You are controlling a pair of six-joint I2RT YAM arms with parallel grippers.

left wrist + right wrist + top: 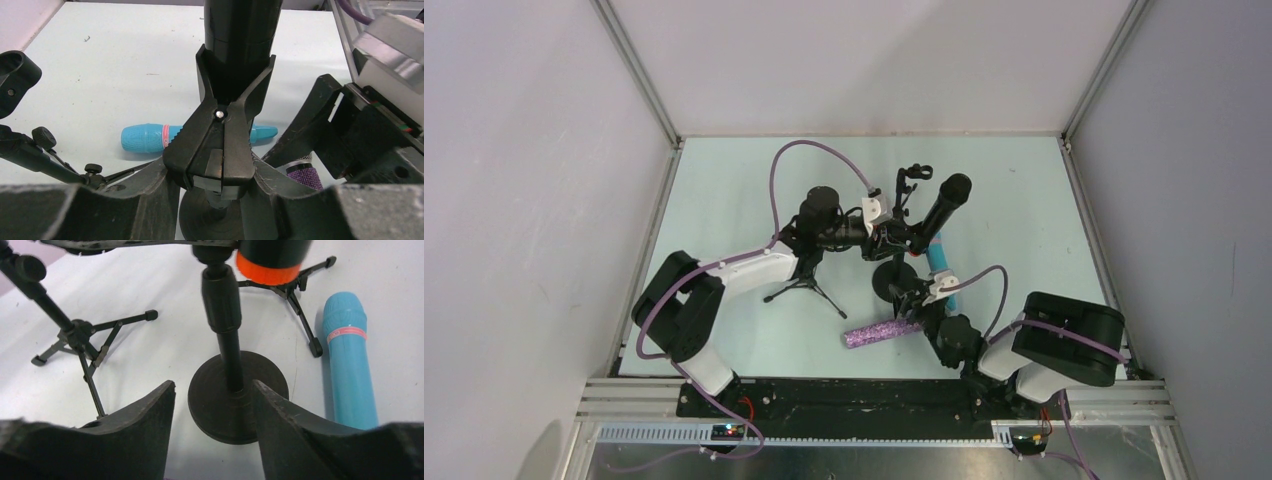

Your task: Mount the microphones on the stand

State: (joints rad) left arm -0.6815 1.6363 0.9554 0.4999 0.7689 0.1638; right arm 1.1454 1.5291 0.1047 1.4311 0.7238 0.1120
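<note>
The black microphone [946, 203] with an orange end ring [270, 267] stands tilted in the spring clip [220, 150] of the round-base stand [894, 278]. My left gripper [886, 238] is shut on the clip's two handles [215, 170], which are pressed together. My right gripper [916, 300] is open and held above the table, its fingers [214, 387] pointing level toward the stand's pole. The light blue microphone [942, 265] lies on the table right of the base [350, 370]. The glittery purple microphone [882, 332] lies near the front, its head showing in the left wrist view [305, 175].
A tripod stand [804, 285] stands under my left arm, and another tripod stand [914, 180] with an empty clip is at the back. Both tripods show in the right wrist view [80, 335] [295, 287]. An empty clip [15, 75] is at the left.
</note>
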